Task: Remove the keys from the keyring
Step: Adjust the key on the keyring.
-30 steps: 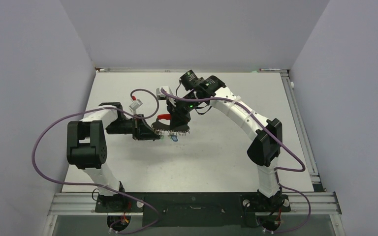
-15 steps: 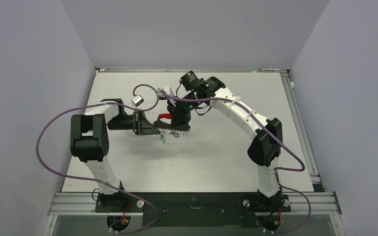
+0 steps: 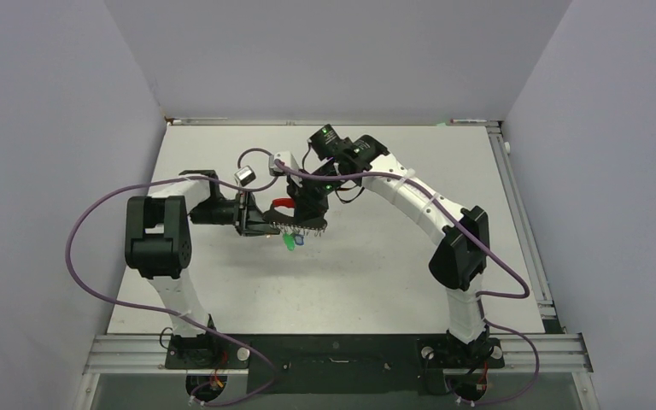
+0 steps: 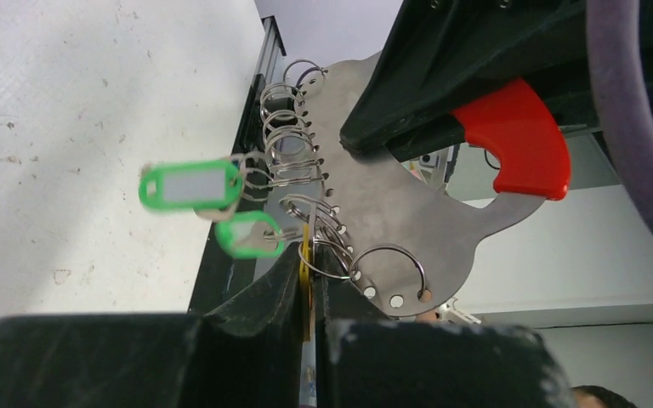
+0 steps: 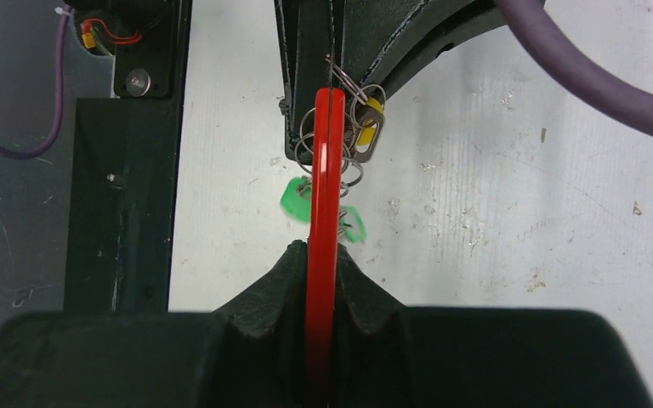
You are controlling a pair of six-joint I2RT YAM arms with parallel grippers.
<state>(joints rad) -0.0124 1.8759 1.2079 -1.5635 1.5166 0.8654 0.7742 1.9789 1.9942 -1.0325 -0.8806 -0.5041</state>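
We are looking at the keyring (image 4: 408, 204), a flat silver plate with a red strap (image 4: 514, 140). It is hanging in the air over the white table (image 3: 376, 265), just left of centre in the top view.

The right gripper (image 5: 325, 255) is pressing its fingers together on the red strap. The strap is running edge-on up the middle of the right wrist view.

The plate is carrying a row of small split rings (image 4: 293, 157) threaded through holes along its edge. The keys (image 3: 291, 242) are dangling from these rings below the plate.

In the left wrist view two green tags (image 4: 191, 185) are showing blurred at centre left, off the table surface. A blue tag (image 3: 300, 240) is sitting just beside the green in the top view.

The left gripper (image 4: 309, 255) is filling the bottom of its own view, and its fingers are squeezing a yellow tag (image 4: 307, 280). The tag is standing edge-on between them and is hanging on one of the plate's rings.

In the top view the two grippers are facing each other almost tip to tip at the keyring.
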